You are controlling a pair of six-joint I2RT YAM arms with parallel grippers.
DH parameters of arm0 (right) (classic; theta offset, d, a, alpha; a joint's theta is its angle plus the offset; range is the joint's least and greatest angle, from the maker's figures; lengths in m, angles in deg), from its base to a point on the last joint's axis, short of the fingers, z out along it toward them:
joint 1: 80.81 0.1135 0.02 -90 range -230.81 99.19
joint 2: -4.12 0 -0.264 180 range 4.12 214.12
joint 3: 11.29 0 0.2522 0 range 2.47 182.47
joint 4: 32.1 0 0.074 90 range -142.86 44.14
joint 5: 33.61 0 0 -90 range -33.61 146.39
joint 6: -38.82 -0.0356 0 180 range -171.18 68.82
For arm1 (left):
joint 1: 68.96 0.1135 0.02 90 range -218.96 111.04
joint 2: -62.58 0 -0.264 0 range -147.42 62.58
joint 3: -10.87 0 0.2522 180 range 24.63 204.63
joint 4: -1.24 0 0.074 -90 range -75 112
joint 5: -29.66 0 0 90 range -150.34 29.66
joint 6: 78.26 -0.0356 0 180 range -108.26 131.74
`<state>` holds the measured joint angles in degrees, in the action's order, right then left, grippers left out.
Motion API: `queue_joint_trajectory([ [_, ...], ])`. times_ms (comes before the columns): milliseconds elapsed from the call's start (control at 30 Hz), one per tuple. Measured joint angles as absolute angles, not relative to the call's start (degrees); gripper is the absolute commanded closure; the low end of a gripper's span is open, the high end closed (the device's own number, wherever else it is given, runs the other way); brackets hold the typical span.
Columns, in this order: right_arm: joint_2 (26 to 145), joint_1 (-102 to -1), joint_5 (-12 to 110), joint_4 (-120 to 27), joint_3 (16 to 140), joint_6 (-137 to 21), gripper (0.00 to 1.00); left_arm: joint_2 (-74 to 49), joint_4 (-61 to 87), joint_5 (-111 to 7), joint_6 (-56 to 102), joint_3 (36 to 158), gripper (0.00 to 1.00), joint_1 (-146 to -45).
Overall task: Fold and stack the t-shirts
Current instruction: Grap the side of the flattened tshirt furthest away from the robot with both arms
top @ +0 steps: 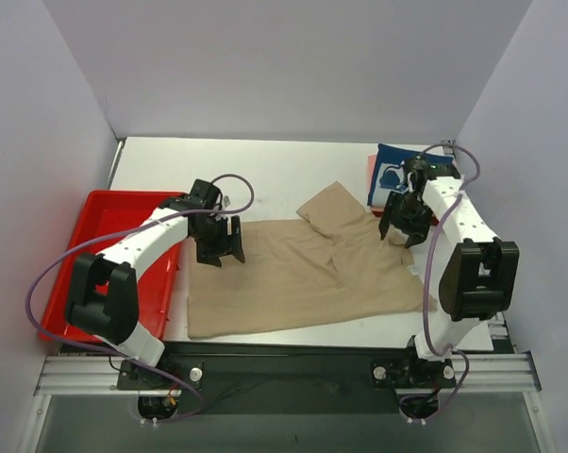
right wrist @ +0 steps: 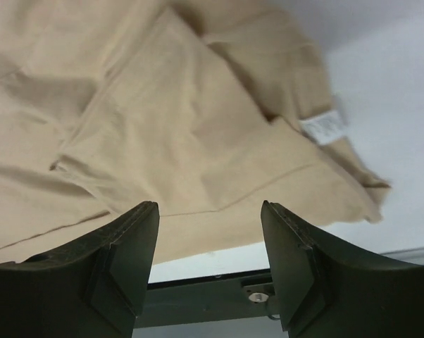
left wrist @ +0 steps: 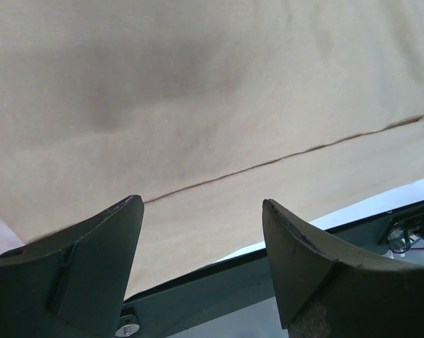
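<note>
Left hand (left wrist: 201,204) fills the bottom of its wrist view: jaws spread wide, released, nothing between them. Beneath it lies the tan t-shirt (left wrist: 198,105), with a stitched hem line running across.

Right hand (right wrist: 210,208): jaws likewise apart and empty, over rumpled tan cloth. A white care label (right wrist: 323,128) shows at the shirt's edge, toward 2 o'clock in that view.

Top view:
- Tan t-shirt (top: 293,278) is spread mid-bench, roughly flat, with one folded flap pointing to 12 o'clock.
- Left hand (top: 218,247) is above the shirt's 9 o'clock edge; right hand (top: 402,226) is above its 3 o'clock edge. Neither touches the cloth.
- Navy t-shirt (top: 390,175) with white print sits at 2 o'clock on the bench (top: 218,170), on a pink layer (top: 370,170) showing at its edge.
- Red tray (top: 105,212) is at 9 o'clock, under the left arm.
</note>
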<state>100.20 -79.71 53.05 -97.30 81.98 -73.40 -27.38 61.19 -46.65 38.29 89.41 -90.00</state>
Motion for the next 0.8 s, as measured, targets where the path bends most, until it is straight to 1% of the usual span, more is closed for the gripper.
queue_joint_trajectory([
  [167,107.5,-77.0,47.9,-91.8,81.3,-74.5,0.42,-32.3,59.1,-46.4,38.3,89.3,0.21,-90.0],
  [333,111.8,-76.3,46.7,-87.6,75.4,-75.2,0.44,-35.3,57.6,-46.9,38.3,88.1,0.21,-90.0],
  [533,111.4,-76.3,47.7,-87.9,68.7,-76.8,0.44,-38.5,57.3,-49.3,37.7,87.6,0.21,-90.0],
  [800,106.8,-76.3,48.0,-88.8,61.5,-80.6,0.44,-37.3,56.4,-49.7,37.8,86.3,0.21,-90.0],
])
